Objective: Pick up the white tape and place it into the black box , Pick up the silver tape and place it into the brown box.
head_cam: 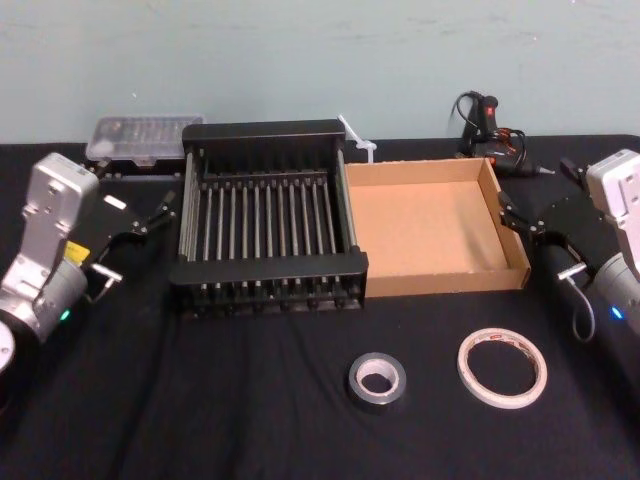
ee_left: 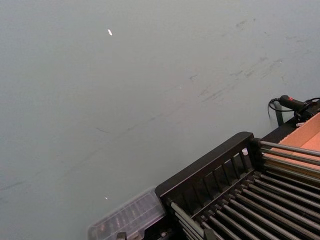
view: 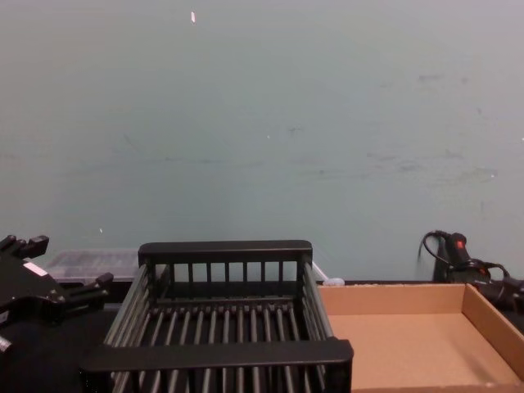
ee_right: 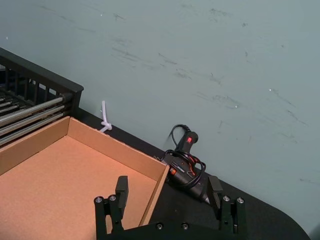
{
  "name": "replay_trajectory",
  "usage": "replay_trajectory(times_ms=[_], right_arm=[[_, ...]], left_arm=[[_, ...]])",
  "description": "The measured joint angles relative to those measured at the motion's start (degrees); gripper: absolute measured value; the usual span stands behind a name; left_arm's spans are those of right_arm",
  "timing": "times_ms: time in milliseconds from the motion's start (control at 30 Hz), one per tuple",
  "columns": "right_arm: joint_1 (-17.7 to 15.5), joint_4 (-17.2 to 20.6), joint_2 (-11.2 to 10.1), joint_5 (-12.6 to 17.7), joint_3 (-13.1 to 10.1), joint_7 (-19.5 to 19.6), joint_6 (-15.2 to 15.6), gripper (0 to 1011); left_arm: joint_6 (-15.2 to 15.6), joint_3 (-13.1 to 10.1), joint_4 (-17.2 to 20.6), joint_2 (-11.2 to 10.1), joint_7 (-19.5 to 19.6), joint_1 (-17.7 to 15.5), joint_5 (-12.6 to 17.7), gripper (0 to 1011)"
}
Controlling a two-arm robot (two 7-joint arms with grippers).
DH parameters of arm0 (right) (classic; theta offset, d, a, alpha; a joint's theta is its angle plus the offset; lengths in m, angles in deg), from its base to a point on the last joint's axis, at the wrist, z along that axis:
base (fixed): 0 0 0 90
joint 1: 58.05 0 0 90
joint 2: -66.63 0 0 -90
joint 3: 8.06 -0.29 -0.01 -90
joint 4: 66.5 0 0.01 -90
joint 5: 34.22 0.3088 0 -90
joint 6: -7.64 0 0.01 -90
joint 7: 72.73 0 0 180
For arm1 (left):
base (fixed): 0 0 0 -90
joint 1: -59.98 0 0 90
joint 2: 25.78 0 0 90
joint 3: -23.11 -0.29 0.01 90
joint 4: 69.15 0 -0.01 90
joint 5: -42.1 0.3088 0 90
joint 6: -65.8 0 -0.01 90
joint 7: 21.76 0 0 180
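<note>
Because the white tape (head_cam: 503, 400) lies flat near the front edge of the bench (head_cam: 200, 420), toward its right corner, the right tool (head_cam: 535, 238), spread wide beside the brown box (head_cam: 445, 280), is the nearer. The silver tape (head_cam: 380, 402) lies just beside the ring, toward the middle. The left tool (head_cam: 140, 238), also spread, hangs left of the black box (head_cam: 268, 268), well apart from both rolls.

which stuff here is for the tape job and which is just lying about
Job: white tape, silver tape, black box, brown box, left gripper and right gripper open at the sides.
Lying about: clear plastic case, black corded tool, white zip tie.
</note>
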Motion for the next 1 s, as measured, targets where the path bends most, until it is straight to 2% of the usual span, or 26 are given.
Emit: replay_trajectory(times_ms=[1000], right_arm=[[0.0, 0.0, 0.0, 0.0, 0.0, 0.0, 0.0, 1002]], left_arm=[[0.0, 0.0, 0.0, 0.0, 0.0, 0.0, 0.0, 1001]])
